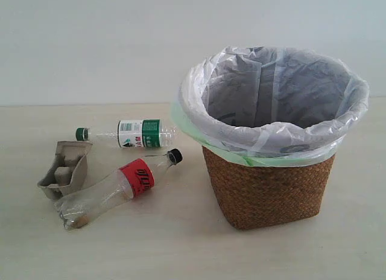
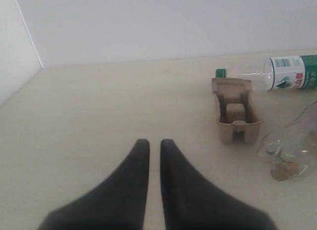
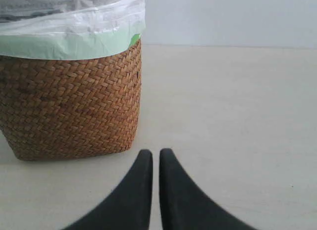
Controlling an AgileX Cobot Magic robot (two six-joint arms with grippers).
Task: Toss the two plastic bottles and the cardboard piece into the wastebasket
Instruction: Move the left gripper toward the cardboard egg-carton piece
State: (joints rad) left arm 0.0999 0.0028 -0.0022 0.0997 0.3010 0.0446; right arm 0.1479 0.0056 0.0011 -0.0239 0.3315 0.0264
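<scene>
While the left gripper (image 2: 154, 142) hangs over the pale surface (image 1: 181, 256), its two black fingers (image 2: 133, 180) sit pressed close together. Only a thin slit shows between them, and they hold nothing.

Far to the left in the exterior view lies the grey-beige moulded cardboard tray (image 1: 65, 168). It rests on the surface with its open side up. At about 1 o'clock from the tray lies the clear plastic bottle with a green cap and a green-and-white label (image 1: 136, 134). It is on its side, and its cap points to 9 o'clock. At about 4 o'clock from the tray lies the clear plastic bottle with a black cap and a red label (image 1: 120, 186). It is on its side too, with its cap pointing to about 2 o'clock. Its bottom end is just beside the tray, but I cannot tell if they touch.

At 3 o'clock from both bottles stands the brown woven wicker basket (image 1: 268, 192). It is upright, and a white and pale green plastic bag (image 1: 199, 105) folds over its rim. No bottle or tray shows inside it.

The right gripper (image 3: 152, 153) is near the basket wall. Its black fingers (image 3: 138, 190) are also pressed close together, pinching nothing.
</scene>
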